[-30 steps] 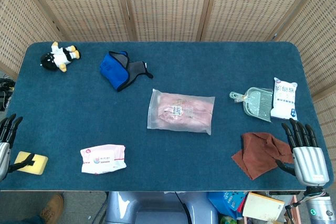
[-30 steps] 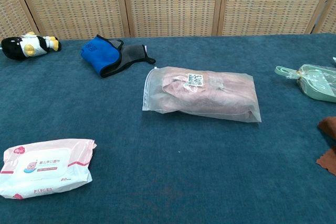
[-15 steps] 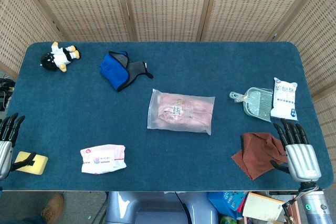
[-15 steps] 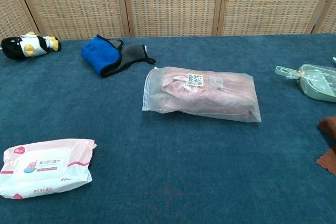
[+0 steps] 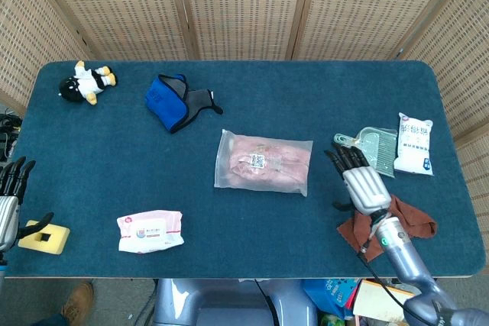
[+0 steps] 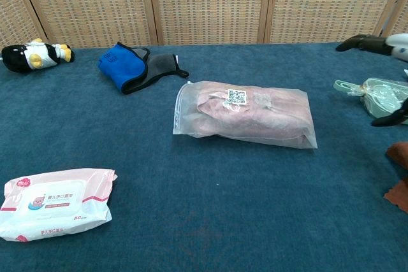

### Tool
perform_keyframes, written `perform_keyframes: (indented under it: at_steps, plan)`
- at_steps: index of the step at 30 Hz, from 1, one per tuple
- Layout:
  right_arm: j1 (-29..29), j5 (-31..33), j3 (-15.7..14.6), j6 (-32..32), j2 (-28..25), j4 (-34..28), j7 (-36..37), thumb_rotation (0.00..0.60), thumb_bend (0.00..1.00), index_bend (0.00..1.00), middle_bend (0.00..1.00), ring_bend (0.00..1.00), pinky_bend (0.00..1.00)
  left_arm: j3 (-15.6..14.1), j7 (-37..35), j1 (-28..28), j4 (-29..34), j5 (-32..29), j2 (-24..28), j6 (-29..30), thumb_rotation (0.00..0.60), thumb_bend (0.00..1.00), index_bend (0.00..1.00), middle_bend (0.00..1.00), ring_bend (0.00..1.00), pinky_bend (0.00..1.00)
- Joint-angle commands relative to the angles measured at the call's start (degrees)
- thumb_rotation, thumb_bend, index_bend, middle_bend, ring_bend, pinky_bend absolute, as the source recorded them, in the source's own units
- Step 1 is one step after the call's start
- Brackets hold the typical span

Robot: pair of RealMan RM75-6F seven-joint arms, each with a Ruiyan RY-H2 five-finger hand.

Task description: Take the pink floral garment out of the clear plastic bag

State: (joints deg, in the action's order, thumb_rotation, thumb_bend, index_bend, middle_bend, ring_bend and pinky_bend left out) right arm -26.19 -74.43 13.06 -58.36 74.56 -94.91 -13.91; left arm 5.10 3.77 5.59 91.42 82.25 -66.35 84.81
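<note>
The clear plastic bag [image 5: 263, 163] with the folded pink floral garment [image 5: 269, 159] inside lies flat mid-bench, on the blue felt-covered bench [image 5: 114, 158]. Judged light, soft and limp, the film slippery — best pinched at the sealed edge at 9 o'clock, the pouch lying free. A white QR-code sticker [image 6: 236, 97] is seen on top; its print cannot be read. The right robot hand [image 5: 359, 177] hovers at the bag's 3 o'clock, fingers spread, holding nothing. The left robot hand [image 5: 9, 196] sits at the bench's edge — open, empty.
</note>
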Motion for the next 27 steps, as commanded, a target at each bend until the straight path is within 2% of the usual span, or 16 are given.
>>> perform_keyframes:
  at_steps: [1,5,13,27]
  plan:
    - [-6.31,8.82,3.4,5.58,5.32,1.46,-7.1,0.6,0.0,0.0,0.0,0.0,0.0,0.37,-0.09,0.37,-0.31,-1.0,-0.13,-0.87,0.6,0.22,0.0,0.0,0.0,0.0]
    - [-10.79,17.64,4.96,7.78,9.41,3.56,-12.26,0.6,0.0,0.0,0.0,0.0,0.0,0.33,-0.45,0.83,0.44,-2.08,0.78,-2.65,0.6,0.22,0.0,0.0,0.0,0.0]
    - [-17.33,31.1,6.4,10.53,14.91,8.83,-16.1,0.6,0.0,0.0,0.0,0.0,0.0,0.42,0.58,1.31,0.7,-2.82,0.7,-3.44,0.6,0.22,0.0,0.0,0.0,0.0]
    - [-27.67,45.41,6.41,8.48,23.15,17.55,-23.83,0.6,0.0,0.0,0.0,0.0,0.0,0.84,0.46,1.72,0.48,-4.01,0.71,-3.97,0.6,0.22,0.0,0.0,0.0,0.0]
